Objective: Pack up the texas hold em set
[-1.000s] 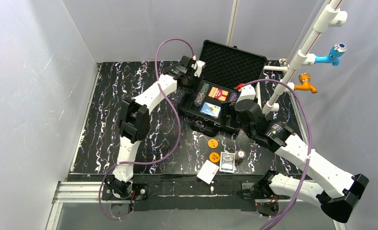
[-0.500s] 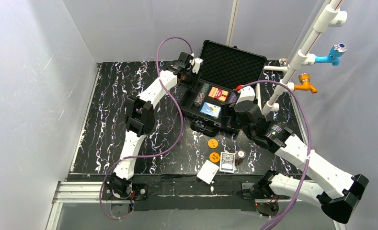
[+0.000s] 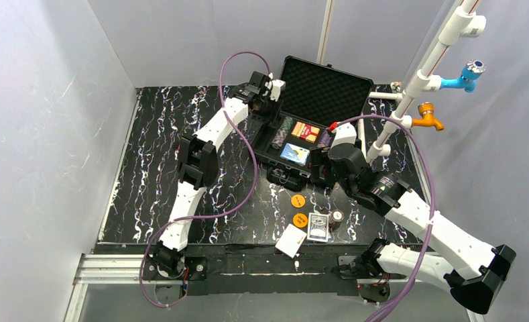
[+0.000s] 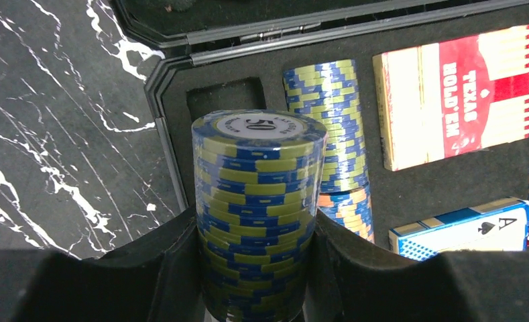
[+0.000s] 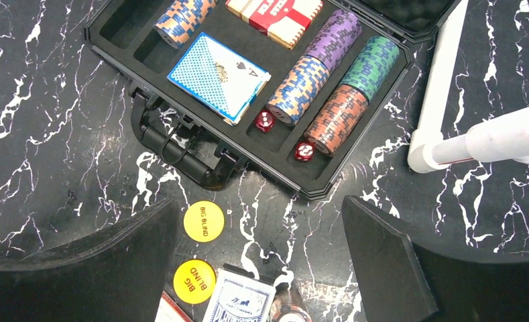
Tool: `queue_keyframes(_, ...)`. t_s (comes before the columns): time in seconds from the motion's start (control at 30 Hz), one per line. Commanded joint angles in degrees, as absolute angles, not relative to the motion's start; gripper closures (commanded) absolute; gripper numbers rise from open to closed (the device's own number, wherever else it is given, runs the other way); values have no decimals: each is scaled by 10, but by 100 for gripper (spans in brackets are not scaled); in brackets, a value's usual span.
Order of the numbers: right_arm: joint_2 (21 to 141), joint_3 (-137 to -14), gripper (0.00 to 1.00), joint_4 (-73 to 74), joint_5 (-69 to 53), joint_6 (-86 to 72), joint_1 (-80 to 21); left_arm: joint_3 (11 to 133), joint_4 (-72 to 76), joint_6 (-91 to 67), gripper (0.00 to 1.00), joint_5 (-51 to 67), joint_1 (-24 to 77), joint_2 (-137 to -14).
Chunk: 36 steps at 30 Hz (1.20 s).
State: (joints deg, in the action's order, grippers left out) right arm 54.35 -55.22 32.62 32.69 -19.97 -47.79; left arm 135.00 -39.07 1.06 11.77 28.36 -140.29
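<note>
Left jaws, closed on a blue-and-olive chip stack [image 4: 258, 201], held it over the open case [image 4: 170, 161] near its empty corner slot [image 4: 224, 99]; right jaws stood wide apart, empty, above the surface [image 5: 53, 134]. Lowering should line the stack with the neighbouring row [image 4: 330, 121] before release.

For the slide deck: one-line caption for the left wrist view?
Left gripper holds a blue-and-olive chip stack by the empty corner slot of the open case, beside a packed chip row.
</note>
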Motion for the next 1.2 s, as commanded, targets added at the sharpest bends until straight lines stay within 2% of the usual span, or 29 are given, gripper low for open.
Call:
queue_keyframes(0.0,531,-546,2,303,345,-186,-480,1379,-378,13,100,134,286,-1396)
queue_keyframes(0.33,526,-543,2,303,346,-182,-480,1371,-374,-4,97,138,286,-1399)
queue_keyframes(0.53,522,-543,2,305,345,-182,-480,1364,-369,-20,72,131,286,-1391)
queue_keyframes(0.63,520,-543,2,305,342,-182,-480,1358,-364,-20,55,118,286,-1385)
queue_keyframes(0.8,519,-543,2,306,337,-182,-480,1344,-355,-18,41,103,286,-1374)
queue_keyframes(0.93,518,-543,2,306,335,-180,-480,1339,-351,-22,38,95,286,-1367)
queue_keyframes(1.17,519,-545,1,307,330,-182,-480,1321,-341,-31,38,105,287,-1336)
